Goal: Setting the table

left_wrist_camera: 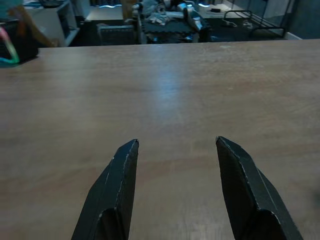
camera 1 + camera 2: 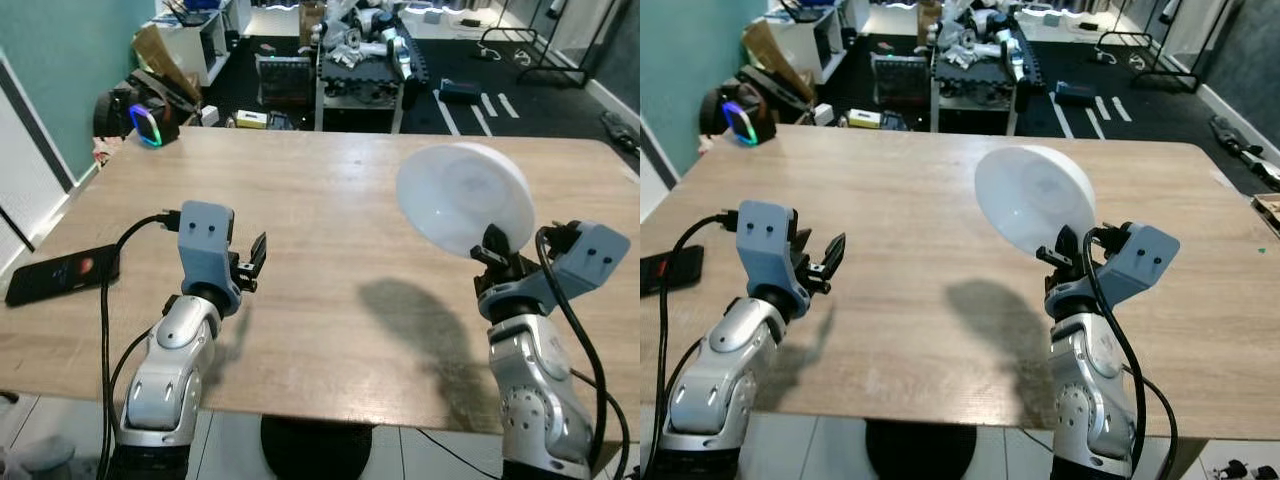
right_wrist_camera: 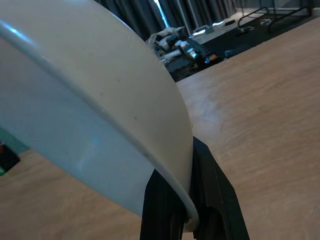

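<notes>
Two fingers of the right gripper (image 2: pixel 492 250) pinch the white bowl (image 2: pixel 465 197) by its lower rim, holding it tilted above the wooden table (image 2: pixel 330 200); it probably needs levelling before lowering. The left gripper (image 2: pixel 252 262) hovers spread and empty over the near edge

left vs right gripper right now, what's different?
The left gripper is open with nothing between its fingers; the right gripper is shut on the rim of a white bowl. The left one sits low over the wooden table; the right one holds the bowl tilted up above it. Both point forward over the table.
</notes>
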Controlling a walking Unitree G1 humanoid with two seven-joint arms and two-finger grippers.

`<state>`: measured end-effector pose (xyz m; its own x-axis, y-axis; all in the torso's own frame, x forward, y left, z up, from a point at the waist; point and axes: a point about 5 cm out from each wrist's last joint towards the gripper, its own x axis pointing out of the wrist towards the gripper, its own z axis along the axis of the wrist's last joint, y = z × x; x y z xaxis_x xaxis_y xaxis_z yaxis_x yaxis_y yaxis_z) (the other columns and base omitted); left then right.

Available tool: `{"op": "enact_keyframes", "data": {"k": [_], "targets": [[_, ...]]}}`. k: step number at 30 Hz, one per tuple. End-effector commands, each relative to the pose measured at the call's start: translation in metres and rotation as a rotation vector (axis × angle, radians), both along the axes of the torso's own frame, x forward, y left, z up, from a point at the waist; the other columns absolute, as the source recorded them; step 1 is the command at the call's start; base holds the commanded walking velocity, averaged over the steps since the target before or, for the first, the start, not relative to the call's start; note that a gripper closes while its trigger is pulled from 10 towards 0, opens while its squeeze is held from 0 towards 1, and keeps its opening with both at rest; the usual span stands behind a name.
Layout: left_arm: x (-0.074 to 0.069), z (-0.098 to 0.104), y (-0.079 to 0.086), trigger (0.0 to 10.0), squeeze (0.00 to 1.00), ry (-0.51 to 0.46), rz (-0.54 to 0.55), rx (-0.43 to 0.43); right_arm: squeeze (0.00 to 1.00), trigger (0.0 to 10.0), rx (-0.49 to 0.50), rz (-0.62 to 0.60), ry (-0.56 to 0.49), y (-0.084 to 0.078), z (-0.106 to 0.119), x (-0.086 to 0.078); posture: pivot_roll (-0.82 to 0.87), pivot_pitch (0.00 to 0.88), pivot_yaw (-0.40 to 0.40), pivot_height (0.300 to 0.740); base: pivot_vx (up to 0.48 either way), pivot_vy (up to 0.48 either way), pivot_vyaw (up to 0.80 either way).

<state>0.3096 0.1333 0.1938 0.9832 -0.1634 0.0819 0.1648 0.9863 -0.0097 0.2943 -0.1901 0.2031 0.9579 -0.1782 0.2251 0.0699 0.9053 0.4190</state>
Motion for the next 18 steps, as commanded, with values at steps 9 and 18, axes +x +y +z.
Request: {"op": "enact_keyframes", "data": {"k": [9, 18], "targets": [[0.0009, 0.0009, 0.0005, 10.0, 0.0, 0.003, 0.004, -0.004, 0.0, 10.0, -0.002, -0.005, 0.023, 0.0001, -0.0072, 0.0008, -0.13, 0.0, 0.06, 0.74, -0.295, 0.0, 0.0], [0.0013, 0.001, -0.0012, 10.0, 0.0, 0.003, 0.002, -0.005, 0.0, 10.0, -0.007, -0.003, 0.025, -0.0003, -0.008, 0.0007, -0.13, 0.0, 0.062, 0.74, -0.295, 0.0, 0.0]]}}
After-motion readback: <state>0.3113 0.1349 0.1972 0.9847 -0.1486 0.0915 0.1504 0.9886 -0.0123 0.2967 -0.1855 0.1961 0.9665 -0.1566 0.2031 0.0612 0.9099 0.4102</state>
